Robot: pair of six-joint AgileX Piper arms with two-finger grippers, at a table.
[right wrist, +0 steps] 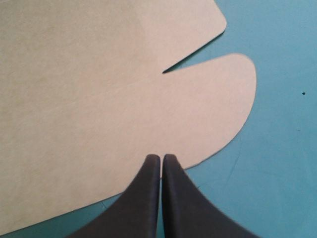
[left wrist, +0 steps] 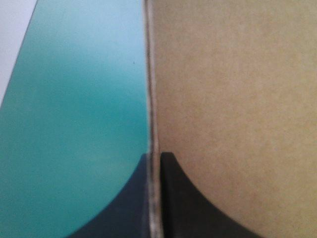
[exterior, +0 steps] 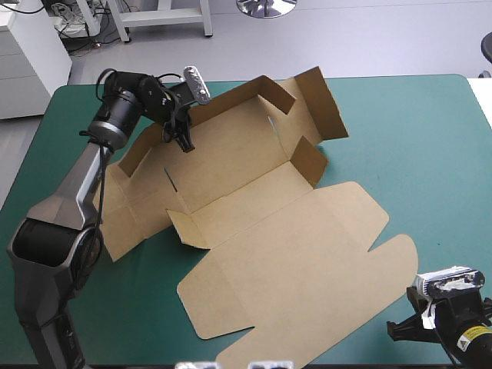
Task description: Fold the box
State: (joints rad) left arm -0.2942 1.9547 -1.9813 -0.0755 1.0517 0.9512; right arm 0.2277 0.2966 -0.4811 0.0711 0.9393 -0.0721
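Brown cut-board box (exterior: 284, 231), we see, runs far-left to near-right, lid nearest; left pincer (exterior: 186, 144) clamps its far wall, right pincer (right wrist: 161, 157) closed, empty.

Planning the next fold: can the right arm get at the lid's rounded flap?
Probably yes: the right gripper, shut, sits near the edge of the box's rounded flap; nothing lies between.

A box (exterior: 231, 165) of cut brown board is spread across the surface (exterior: 430, 154); far walls (exterior: 250, 92) are raised, the round-flapped lid (exterior: 307, 269) laid flat, near right.
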